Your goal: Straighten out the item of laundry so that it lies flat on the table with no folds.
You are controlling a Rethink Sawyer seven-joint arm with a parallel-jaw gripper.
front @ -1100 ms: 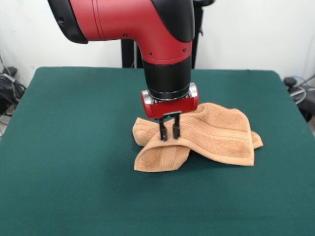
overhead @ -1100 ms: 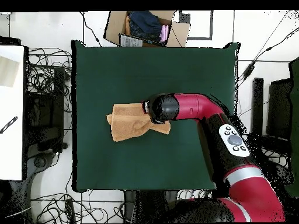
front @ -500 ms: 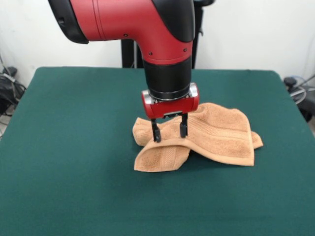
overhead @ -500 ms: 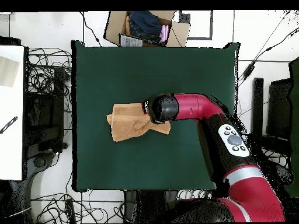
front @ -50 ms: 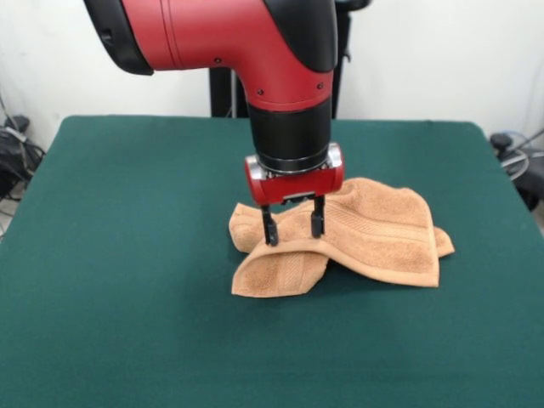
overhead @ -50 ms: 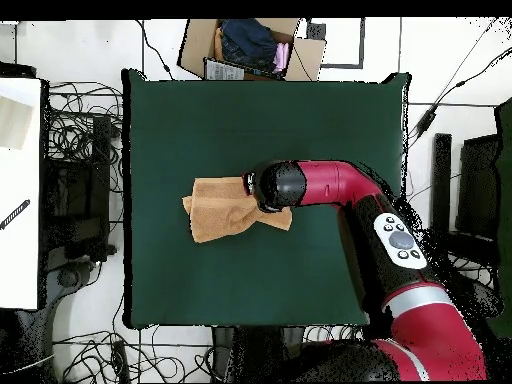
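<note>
claw (front @ -50 ms: 292, 228) spread (over crumpled towel (front @ -50 ms: 374, 234))

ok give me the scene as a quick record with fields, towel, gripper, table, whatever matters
towel: orange-tan towel, crumpled near the table's middle, one part folded under at the front, not flat
gripper: gripper directly over the towel's folded part, pointing down
fingers: fingers apart, tips a little above the cloth; nothing pinched between them
table: dark green table, far larger than the towel
arm: red and black arm reaching over the towel in the overhead view
task state: folds remain
</note>
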